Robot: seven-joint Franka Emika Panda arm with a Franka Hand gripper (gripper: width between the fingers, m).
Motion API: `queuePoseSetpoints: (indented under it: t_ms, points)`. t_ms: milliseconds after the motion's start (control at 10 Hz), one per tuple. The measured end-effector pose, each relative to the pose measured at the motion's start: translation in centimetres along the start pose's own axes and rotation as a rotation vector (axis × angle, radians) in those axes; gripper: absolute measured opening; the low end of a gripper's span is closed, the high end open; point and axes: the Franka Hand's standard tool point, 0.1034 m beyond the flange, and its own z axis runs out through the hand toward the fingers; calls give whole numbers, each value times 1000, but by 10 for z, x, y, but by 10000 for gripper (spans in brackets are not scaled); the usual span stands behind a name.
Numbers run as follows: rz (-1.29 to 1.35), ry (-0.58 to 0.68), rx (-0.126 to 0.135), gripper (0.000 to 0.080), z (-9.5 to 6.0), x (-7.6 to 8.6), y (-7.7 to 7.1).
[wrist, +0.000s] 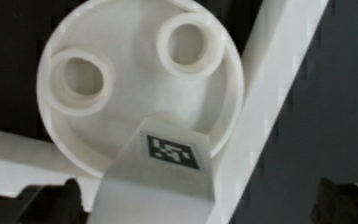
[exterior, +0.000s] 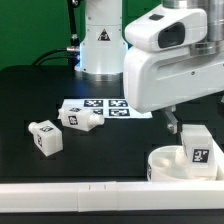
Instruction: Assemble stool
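a tagged leg (wrist: pixel 158 180) is standing upright in the round seat (wrist: pixel 131 110), right under the end effector (wrist: pixel 197 198), whose jaws are gaping wide on either side of it and gripping nothing. the seat is resting on the black tabletop (exterior: pixel 110 150). one loose leg (exterior: pixel 45 137) and a second loose leg (exterior: pixel 80 118) are lying well away from the end effector, toward the exterior view's left, with the marker board (exterior: pixel 105 107) just beside them.

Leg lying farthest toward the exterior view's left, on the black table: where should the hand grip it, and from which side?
Grip that leg around its middle, across its two long side faces, coming straight down from above. It appears to lie on its side on the table, apart from the other loose leg, so both flanks look free for a top-down approach.
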Motion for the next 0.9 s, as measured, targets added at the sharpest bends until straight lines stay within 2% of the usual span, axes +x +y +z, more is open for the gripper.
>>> queuePoseSetpoints:
  t_ms: [300,500,600,900]
  points:
    - [-184,-5,-8,649,1,-2,4]
    - [-590,-23,-65,649,1,8,12]
    - [-694,-34,-91,649,2,13,12]
    - [-869,-38,-95,649,3,12,16]
